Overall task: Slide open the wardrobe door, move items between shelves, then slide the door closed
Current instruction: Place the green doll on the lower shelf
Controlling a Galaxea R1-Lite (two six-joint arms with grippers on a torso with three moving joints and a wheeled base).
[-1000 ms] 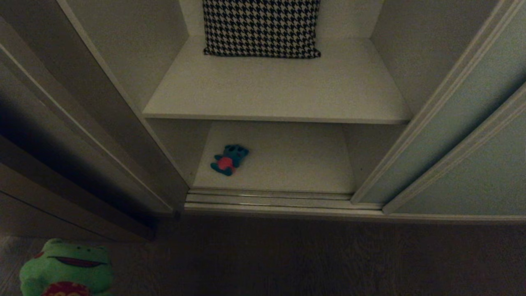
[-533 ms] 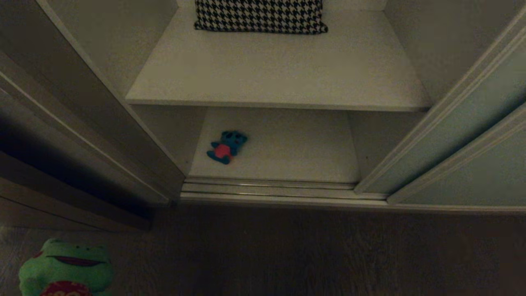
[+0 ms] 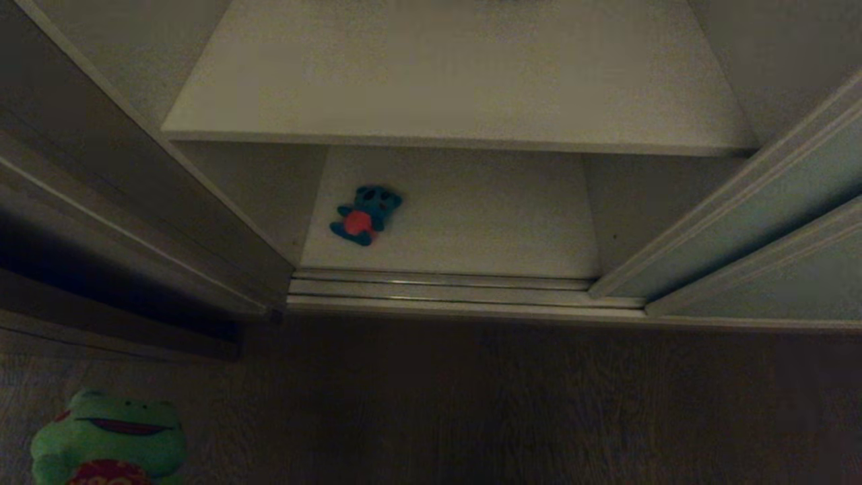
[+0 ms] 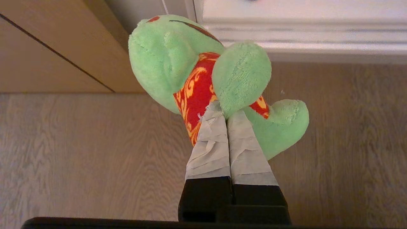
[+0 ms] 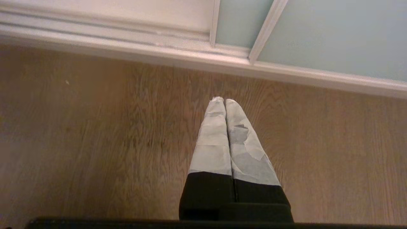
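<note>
In the head view, the wardrobe stood open. The door [image 3: 754,222] was slid to the right, its pale panel edged by a light frame. A white upper shelf [image 3: 458,74] filled the top of the picture. Under it, on the lower shelf [image 3: 471,222], the blue toy [image 3: 364,214] lay near the left wall, its red belly turned up. In front of this shelf ran the metal track [image 3: 438,289], and then the wooden floor [image 3: 505,404]. The frog [image 3: 108,441] showed at the lower left corner, over the floor.

In the left wrist view, the left gripper [image 4: 226,113] had its taped jaws clamped on the frog [image 4: 197,66], pinching it low on the red patterned belly, between the green limbs. The frog hung above the floor, near the brown side panel [image 4: 47,47].

In the right wrist view, the right gripper [image 5: 224,100] held nothing; its taped jaws were pressed together above the floor, in front of the track and the door [image 5: 334,35].
</note>
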